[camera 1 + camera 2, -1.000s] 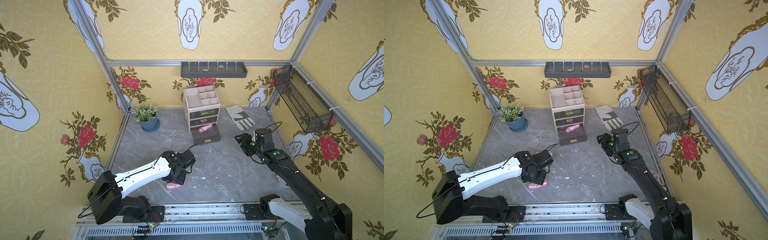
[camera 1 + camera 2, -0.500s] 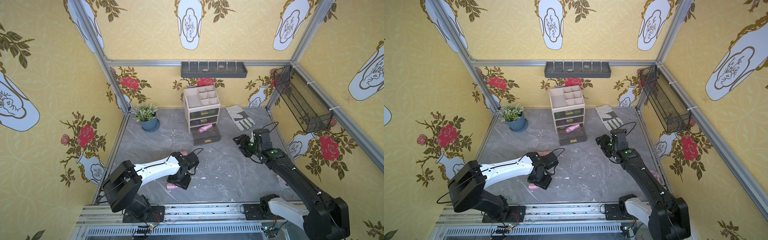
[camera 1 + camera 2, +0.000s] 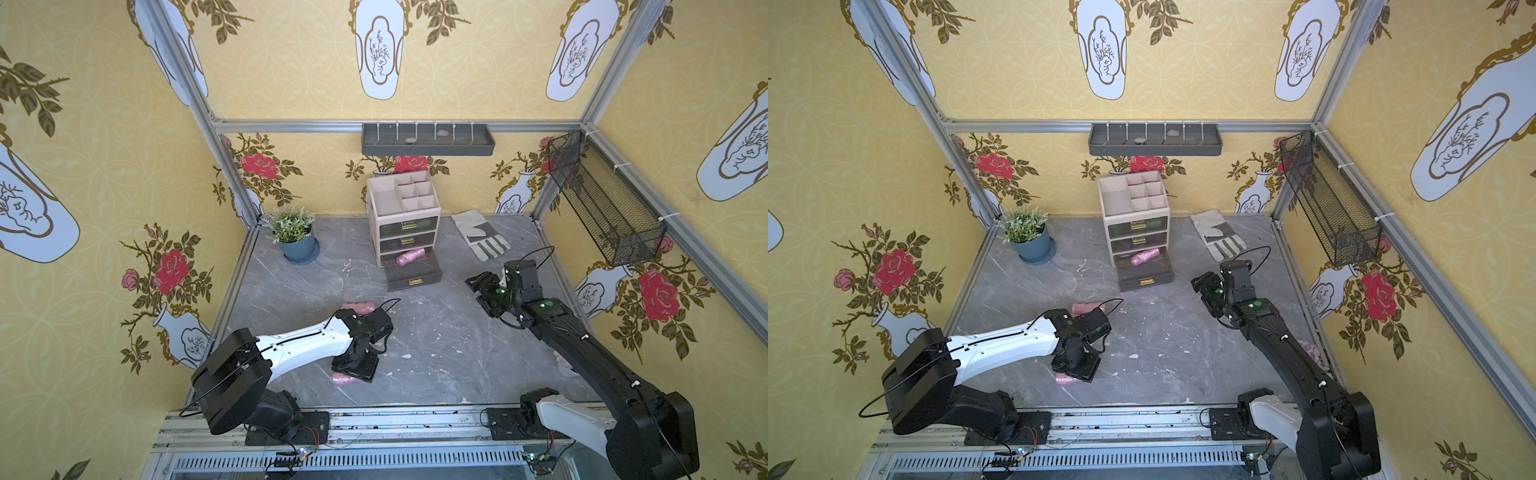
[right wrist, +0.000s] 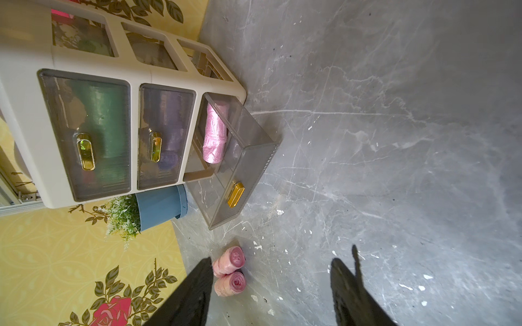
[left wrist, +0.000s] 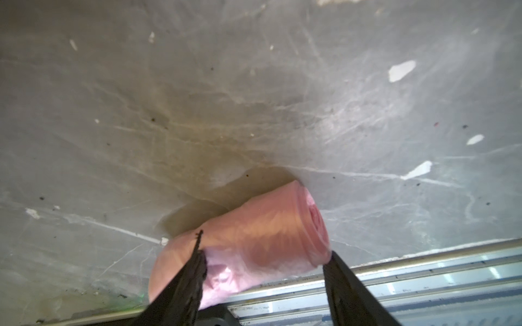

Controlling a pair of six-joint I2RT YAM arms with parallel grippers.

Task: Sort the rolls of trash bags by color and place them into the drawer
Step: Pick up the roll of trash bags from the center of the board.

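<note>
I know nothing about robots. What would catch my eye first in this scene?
Probably the beige drawer chest against the back wall, its bottom drawer pulled out with a pink trash-bag roll lying inside. Then, near the front edge, the left end effector stands open over a second pink roll on the grey marbled table.
</note>
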